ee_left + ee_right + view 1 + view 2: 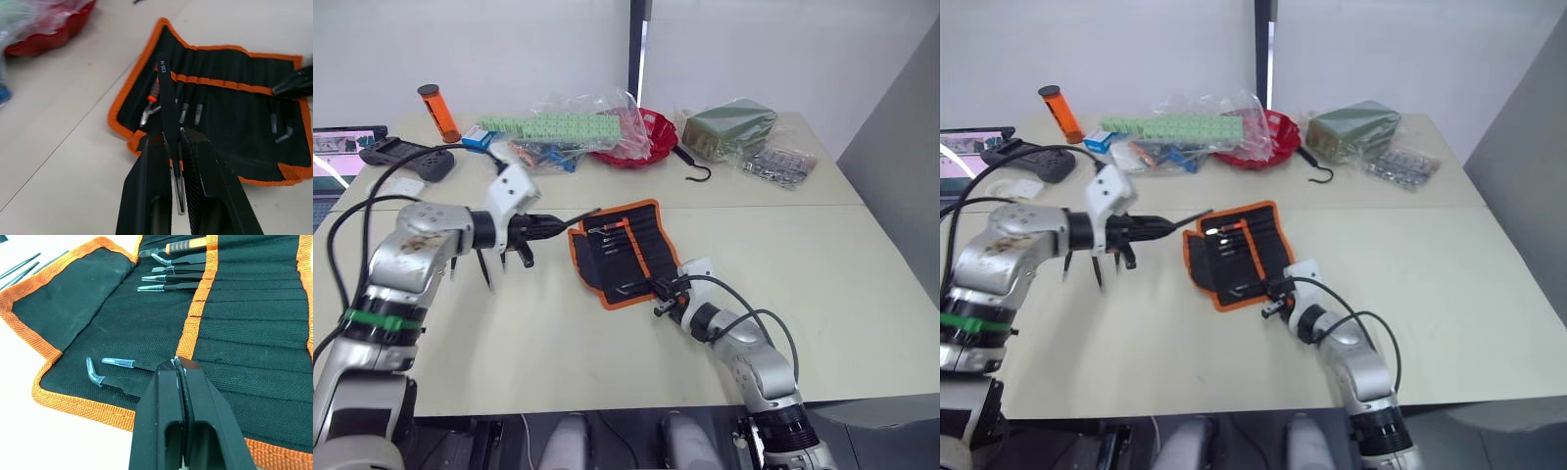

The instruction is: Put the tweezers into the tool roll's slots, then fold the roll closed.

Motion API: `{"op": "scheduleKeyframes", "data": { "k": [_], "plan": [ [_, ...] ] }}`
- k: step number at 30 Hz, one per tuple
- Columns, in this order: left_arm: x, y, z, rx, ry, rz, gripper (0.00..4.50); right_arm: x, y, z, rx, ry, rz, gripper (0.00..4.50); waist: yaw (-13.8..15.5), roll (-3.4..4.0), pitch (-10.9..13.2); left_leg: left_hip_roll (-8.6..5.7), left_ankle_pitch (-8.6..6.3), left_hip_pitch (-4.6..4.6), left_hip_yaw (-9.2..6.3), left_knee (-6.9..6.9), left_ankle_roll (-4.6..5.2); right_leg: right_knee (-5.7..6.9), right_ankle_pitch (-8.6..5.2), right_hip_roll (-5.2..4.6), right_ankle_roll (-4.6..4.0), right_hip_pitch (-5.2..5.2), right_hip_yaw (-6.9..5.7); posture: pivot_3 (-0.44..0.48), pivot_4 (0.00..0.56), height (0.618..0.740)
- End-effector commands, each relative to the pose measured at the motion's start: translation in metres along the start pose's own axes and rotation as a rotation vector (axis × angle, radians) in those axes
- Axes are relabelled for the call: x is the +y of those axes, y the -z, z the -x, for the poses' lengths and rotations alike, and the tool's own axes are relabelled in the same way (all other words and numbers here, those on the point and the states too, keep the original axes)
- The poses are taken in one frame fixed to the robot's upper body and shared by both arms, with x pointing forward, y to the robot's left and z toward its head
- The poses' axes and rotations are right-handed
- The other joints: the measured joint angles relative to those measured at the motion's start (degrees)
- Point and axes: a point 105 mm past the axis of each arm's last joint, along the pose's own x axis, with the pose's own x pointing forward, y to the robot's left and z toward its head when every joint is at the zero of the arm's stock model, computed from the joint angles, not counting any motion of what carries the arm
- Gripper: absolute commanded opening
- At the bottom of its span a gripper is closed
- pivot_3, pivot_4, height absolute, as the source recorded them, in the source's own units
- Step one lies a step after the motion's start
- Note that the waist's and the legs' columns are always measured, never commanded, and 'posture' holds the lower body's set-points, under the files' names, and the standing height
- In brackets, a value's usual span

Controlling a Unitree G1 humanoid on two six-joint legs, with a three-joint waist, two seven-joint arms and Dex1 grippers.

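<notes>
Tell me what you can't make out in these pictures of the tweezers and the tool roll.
- The back ends of the tweezers already in the tool roll: hidden inside the slots, right wrist view.
- The tip of the tweezer held in the left gripper: hidden between the fingers, head views.
- Whether the right gripper pinches the roll: its own fingers hide the contact.
- The loose tweezers beyond the left arm: partly hidden, head views.

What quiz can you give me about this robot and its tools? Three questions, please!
1. True or false: the left gripper is holding a black tweezer.
2. What colour is the edging of the tool roll? A green, B orange, C blue.
3. Fill the gap: the tool roll lies ___ on the table (open or folded).

Key: 1 true; 2 B; 3 open.
</notes>
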Motion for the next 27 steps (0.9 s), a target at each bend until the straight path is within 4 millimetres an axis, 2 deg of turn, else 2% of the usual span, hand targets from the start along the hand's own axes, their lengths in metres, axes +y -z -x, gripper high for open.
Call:
{"op": "scheduleKeyframes", "data": {
  "k": [1,5,14,19,27],
  "plan": [
    [-0.001,-0.009,-0.017,0.018,0.073,-0.097,0.01,-0.009,0.015,0.002,0.054,0.053,-0.01,0.0,0.0,0.0,0.0,0.0,0.0,0.0,-0.01,-0.01,0.0,0.0,0.0,0.01,0.0,0.0,0.0,0.0,0.15,0.74],
    [-0.003,-0.011,-0.04,0.061,0.139,-0.2,0.01,-0.012,0.014,0.002,0.051,0.071,-0.008,0.0,0.0,0.0,0.0,0.04,0.0,-0.04,-0.02,0.06,0.01,0.01,0.0,0.07,0.0,-0.01,0.0,0.0,0.15,0.74],
    [-0.003,-0.005,-0.07,0.135,0.18,-0.218,0.01,-0.018,0.014,0.003,0.05,0.1,0.003,0.0,0.2,0.01,0.0,0.03,0.0,-0.16,-0.09,0.21,0.01,0.04,0.0,0.09,0.01,-0.01,0.0,0.0,0.15,0.74],
    [-0.006,-0.001,-0.073,0.14,0.215,-0.199,0.01,-0.019,0.014,0.004,0.051,0.105,0.007,0.0,0.0,0.01,0.0,0.03,0.0,-0.17,-0.1,0.24,0.01,0.05,0.0,0.09,0.04,-0.02,0.0,0.0,0.15,0.74],
    [-0.005,0.01,-0.067,0.162,0.216,-0.172,0.01,-0.016,0.016,0.005,0.057,0.098,0.011,0.0,0.1,0.01,0.0,0.02,0.01,-0.2,-0.14,0.25,0.01,0.05,0.01,0.09,0.04,-0.02,0.0,0.0,0.15,0.74]
  ]
}}
